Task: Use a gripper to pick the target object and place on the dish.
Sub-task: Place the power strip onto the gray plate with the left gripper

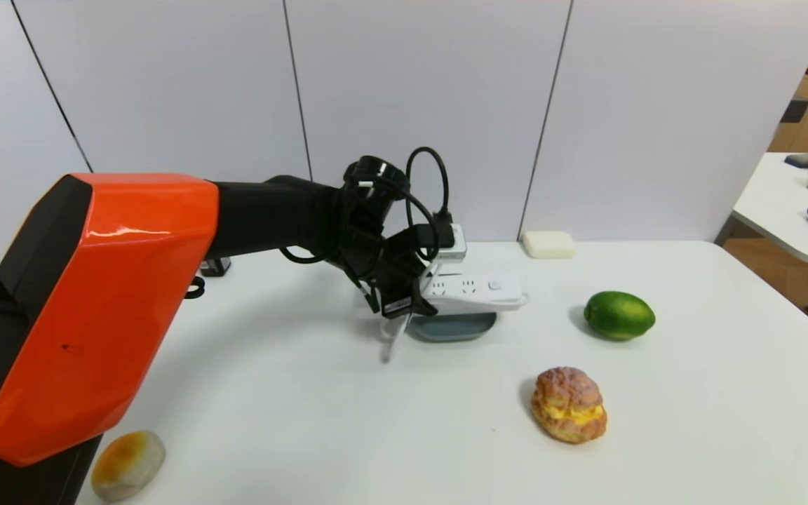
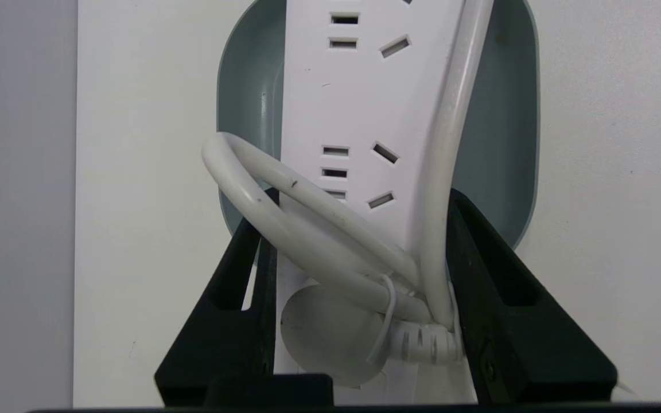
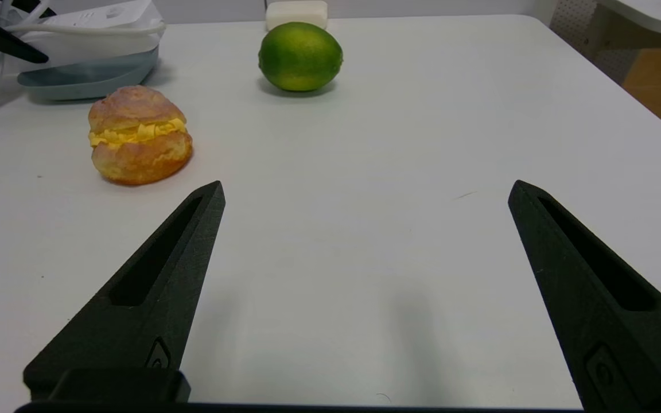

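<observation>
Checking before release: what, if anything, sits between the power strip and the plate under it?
Nothing visible. The left claw holds the power strip directly over the plate, whose bare floor shows on both sides. The lime and cream puff lie well aside.

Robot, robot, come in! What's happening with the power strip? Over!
Left pincer shut on power strip, over the dish. Right pincer open, idle above the table. Nothing blocking.
</observation>
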`<move>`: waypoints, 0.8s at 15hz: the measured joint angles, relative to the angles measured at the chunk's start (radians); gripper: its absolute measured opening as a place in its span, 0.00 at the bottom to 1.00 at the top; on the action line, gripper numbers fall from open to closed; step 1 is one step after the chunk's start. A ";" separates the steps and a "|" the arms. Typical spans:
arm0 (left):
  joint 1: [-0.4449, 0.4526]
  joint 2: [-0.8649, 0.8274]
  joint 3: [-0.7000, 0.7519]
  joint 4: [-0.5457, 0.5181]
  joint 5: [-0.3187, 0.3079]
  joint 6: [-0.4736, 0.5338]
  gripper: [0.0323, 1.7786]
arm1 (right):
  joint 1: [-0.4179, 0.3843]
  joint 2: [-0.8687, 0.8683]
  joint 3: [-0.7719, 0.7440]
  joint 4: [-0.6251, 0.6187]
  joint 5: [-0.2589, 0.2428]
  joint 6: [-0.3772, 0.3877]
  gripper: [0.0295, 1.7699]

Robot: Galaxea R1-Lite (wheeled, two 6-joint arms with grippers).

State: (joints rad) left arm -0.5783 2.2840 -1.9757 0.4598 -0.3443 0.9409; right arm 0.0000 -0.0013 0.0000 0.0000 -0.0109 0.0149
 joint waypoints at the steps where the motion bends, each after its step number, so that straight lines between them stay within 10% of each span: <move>1: 0.000 0.000 0.000 0.000 0.000 0.000 0.48 | 0.000 0.000 0.000 0.000 0.000 -0.001 0.97; 7: 0.001 0.002 0.000 0.003 0.002 0.000 0.48 | 0.000 0.000 0.000 0.000 0.000 -0.001 0.97; 12: 0.003 -0.001 0.000 0.009 0.002 -0.001 0.70 | 0.000 0.000 0.000 0.000 0.000 -0.001 0.97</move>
State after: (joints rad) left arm -0.5757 2.2826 -1.9757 0.4689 -0.3419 0.9396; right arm 0.0000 -0.0013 0.0000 0.0004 -0.0104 0.0143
